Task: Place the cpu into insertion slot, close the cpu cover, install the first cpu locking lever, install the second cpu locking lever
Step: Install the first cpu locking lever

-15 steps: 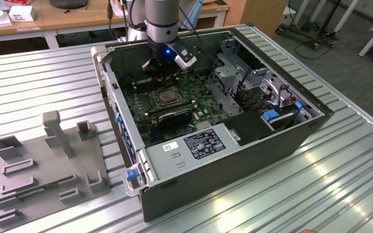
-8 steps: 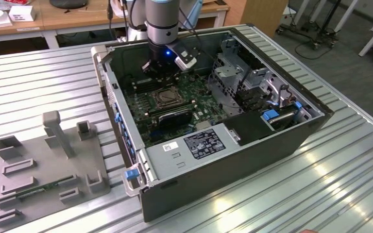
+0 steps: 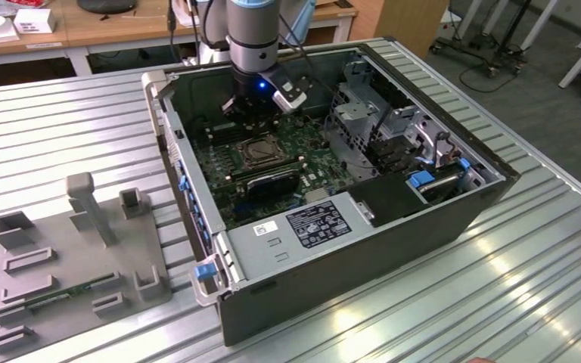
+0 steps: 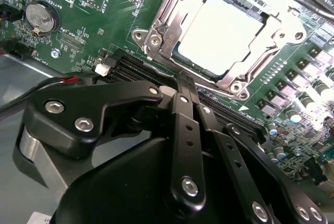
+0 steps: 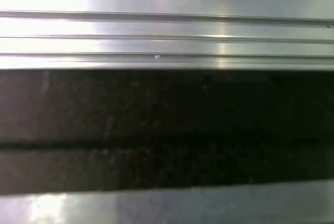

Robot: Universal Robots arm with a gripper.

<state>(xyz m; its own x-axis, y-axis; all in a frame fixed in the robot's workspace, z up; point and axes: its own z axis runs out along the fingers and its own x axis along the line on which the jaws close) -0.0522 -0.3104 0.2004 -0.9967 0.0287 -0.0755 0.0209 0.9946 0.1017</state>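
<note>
In the second wrist view the pale square cpu [image 4: 219,33] lies in the insertion slot [image 4: 237,83] on the green board. The silvery cpu cover [image 4: 169,36] lies down flat around it, and the chip shows through its cut-out. My gripper [image 4: 183,80] has its black fingers [image 4: 180,114] pressed together with nothing between them, and its tips sit just off the socket's near edge. In the exterior view the gripper [image 3: 253,121] hangs inside the open computer case, just behind the insertion slot [image 3: 260,153]. I cannot make out how the locking levers stand.
Case walls [image 3: 371,249] box in the board. A drive cage [image 3: 371,113] and a labelled power supply [image 3: 316,223] stand toward the exterior view's right. Long black slots [image 4: 130,67], a red wire [image 4: 73,80] and a coin battery [image 4: 40,16] lie near the fingers. A grey fixture [image 3: 79,257] sits outside the case.
</note>
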